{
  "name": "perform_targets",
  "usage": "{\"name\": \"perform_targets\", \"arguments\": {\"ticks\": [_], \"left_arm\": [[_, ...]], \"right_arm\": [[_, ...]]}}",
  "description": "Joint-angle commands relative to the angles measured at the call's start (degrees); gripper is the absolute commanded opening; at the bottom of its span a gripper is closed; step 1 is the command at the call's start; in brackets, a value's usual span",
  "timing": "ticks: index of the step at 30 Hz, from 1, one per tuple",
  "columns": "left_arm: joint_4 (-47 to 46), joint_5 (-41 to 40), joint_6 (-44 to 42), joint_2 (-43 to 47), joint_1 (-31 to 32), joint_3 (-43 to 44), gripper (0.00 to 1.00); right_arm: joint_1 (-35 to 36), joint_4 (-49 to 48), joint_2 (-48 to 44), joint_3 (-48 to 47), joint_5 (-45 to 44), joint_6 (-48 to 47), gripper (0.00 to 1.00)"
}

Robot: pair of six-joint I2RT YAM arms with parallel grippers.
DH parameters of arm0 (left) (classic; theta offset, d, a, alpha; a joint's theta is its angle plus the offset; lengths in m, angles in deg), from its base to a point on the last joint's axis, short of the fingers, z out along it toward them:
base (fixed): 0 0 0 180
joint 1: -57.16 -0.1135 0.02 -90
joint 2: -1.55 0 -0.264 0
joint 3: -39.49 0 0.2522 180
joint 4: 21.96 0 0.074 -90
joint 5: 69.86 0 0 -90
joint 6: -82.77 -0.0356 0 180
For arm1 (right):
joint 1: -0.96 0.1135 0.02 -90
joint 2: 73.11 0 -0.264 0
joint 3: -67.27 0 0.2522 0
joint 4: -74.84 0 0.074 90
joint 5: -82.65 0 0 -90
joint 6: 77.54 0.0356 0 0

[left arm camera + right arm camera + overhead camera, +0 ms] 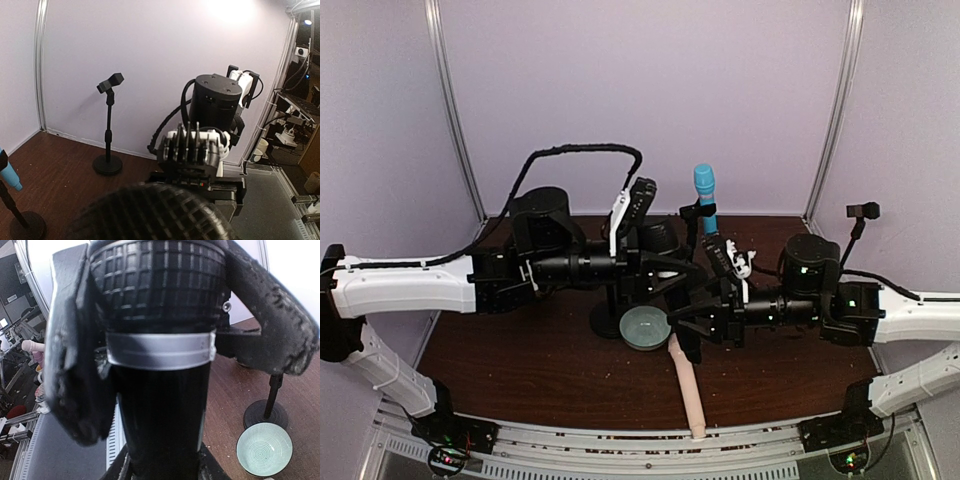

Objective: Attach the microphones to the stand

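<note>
Am pinching black mesh-headed stick microphone (160,410) by lower handle with my right gripper (160,315), aloft mid-table; my left gripper (672,272) beside its head, cannot tell if spread or clamped. Likely passing it to my left gripper; next needing handle aligning into clip

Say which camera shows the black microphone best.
Right wrist: the black microphone fills that view, with grille, silver band and body. Left wrist catches only its grille; from the top it's mostly hidden.

Our left arm (405,283) and right arm (920,315): white shells, black motor housings, scuffed black fingers (67,365), a braided cable (582,150) above the left arm.
</note>
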Motion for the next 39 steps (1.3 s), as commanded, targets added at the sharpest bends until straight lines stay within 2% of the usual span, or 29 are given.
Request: {"name": "perform_targets", "arguments": {"ticks": [1, 5, 11, 14, 17, 23, 27, 29, 30, 31, 34, 36, 39], "left_arm": [[1.16, 0.41, -2.63, -0.7, 0.37, 1.72, 0.41], [2.4, -0.06, -3.65, -0.47, 0.35, 0.93, 0.33], [4.78, -0.1, -4.0, -0.63, 0.35, 2.32, 0.24], [5.73, -0.65, -3.94, -0.01, 0.35, 3.53, 0.24], [6.03, -2.71, -3.08, 0.85, 0.35, 4.14, 0.23], [7.82, -6.27, -1.48, 1.92, 0.35, 4.93, 0.22], [8.43, -7.6, -1.2, 1.99, 0.35, 5.28, 0.2], [8.54, -8.19, -1.11, 2.0, 0.35, 5.34, 0.21], [8.59, -8.44, -0.98, 1.95, 0.35, 5.31, 0.24], [8.87, -8.7, -0.84, 1.87, 0.35, 5.38, 0.31], [8.56, -8.47, -1.69, 1.52, 0.35, 4.46, 0.6], [3.98, -6.67, -2.35, 1.71, 0.43, 1.68, 0.69], [-3.9, -5.04, -2.57, 2.74, 0.78, -3.53, 0.73]], "right_arm": [[0.44, 1.07, -0.65, -2.19, -3.42, -0.75, 0.16], [0.37, 1.79, -0.94, -1.65, -4.96, -1.07, 0.25], [0.44, 3.21, 0.49, -1.12, -5.79, -0.73, 0.56], [0.53, 2.95, 1.85, -0.22, -6.61, 0.28, 0.62], [0.68, 2.55, 2.8, 1.02, -8.12, 1.24, 0.63], [1.69, 0.82, 2.12, 3.72, -11.74, 1.32, 0.63], [1.99, 1.12, 2.43, 3.93, -13.22, 0.79, 0.53], [2.12, 1.05, 2.52, 4.02, -13.11, 0.74, 0.42], [2.13, 0.97, 2.49, 4.06, -13.05, 0.75, 0.36], [2.14, 0.84, 2.34, 4.08, -13.06, 0.78, 0.31], [2.2, -1.61, 0.6, 5.1, -12.41, 1.65, 0.22], [2.13, -5.96, -1.43, 6.57, -10.98, 2.62, 0.22], [2.04, -11.45, -4.45, 9.06, -9.81, 4.23, 0.22]]}}
